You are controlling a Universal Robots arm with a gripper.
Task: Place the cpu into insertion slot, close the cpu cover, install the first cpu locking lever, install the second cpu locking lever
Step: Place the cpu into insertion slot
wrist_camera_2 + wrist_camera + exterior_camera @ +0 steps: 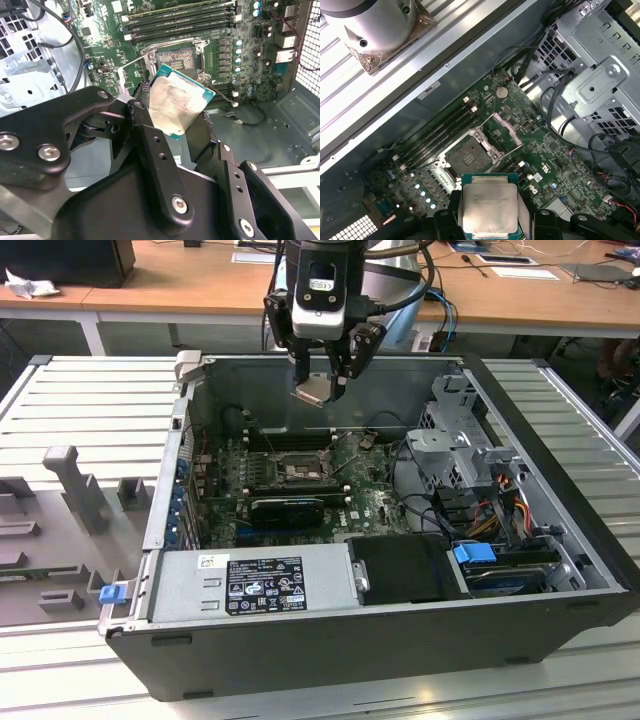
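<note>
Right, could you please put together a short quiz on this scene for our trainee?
1. True or false: the cpu is already seated in the insertion slot.
2. Multiple choice: what is the gripper shut on? A) a memory stick B) the cpu C) a loose cable
3. Short answer: does the cpu cover lie over the insertion slot, or is it swung open?

Key
1. False: the gripper holds the cpu in the air above the insertion slot.
2. B
3. Swung open; the pin field of the insertion slot is bare.
</note>
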